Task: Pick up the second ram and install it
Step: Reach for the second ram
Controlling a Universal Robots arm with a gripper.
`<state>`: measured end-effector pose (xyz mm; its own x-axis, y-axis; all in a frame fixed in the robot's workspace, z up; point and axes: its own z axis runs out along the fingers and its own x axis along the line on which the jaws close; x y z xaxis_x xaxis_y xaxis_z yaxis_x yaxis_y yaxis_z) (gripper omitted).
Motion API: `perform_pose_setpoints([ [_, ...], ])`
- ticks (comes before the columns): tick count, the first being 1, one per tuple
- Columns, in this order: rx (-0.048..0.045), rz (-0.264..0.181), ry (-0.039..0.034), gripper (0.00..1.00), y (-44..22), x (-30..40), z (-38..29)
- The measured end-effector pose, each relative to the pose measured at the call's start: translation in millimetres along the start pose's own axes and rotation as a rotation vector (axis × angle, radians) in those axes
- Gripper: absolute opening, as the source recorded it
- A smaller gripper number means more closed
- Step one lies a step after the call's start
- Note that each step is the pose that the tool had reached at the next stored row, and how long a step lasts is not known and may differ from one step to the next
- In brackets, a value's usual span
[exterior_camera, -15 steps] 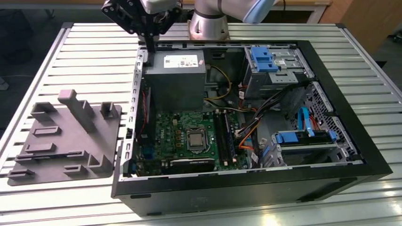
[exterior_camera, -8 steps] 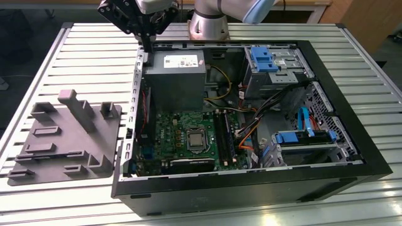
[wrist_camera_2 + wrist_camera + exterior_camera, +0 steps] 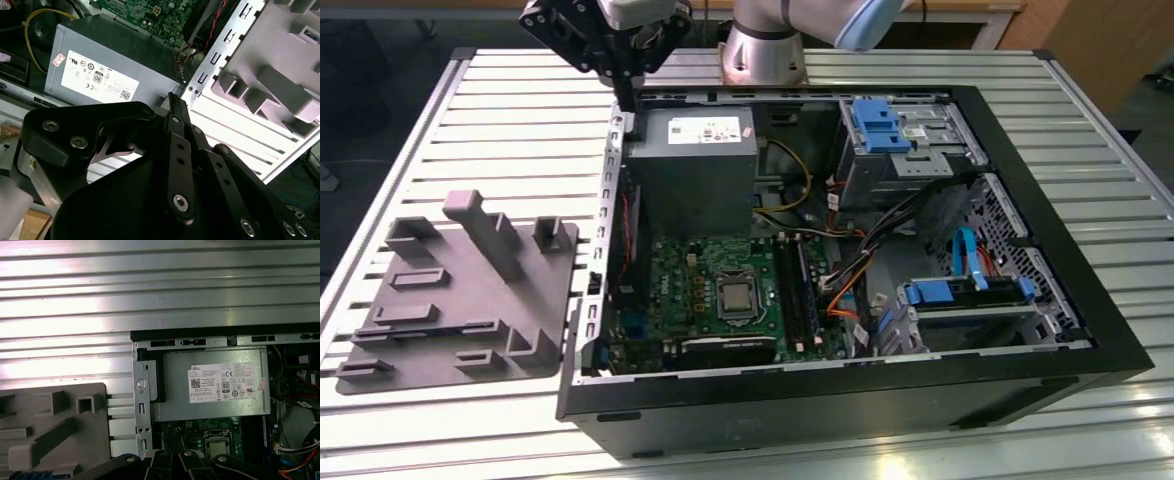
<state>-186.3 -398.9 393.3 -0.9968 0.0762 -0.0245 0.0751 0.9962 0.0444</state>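
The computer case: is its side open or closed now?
Open: in the exterior view the computer case has no cover on its upward side, and the motherboard and power supply inside show plainly.

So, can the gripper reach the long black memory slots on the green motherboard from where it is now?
Probably yes. The gripper hangs over the open black computer case's edge, and the long black memory slots lie uncovered; orange cables run beside them, not over.
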Motion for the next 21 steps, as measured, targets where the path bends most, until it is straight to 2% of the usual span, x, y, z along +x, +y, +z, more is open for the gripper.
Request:
perform_pose_setpoints([
  [21,0.0,0.0,0.0,0.11,-1.0,13.7,-0.4],
])
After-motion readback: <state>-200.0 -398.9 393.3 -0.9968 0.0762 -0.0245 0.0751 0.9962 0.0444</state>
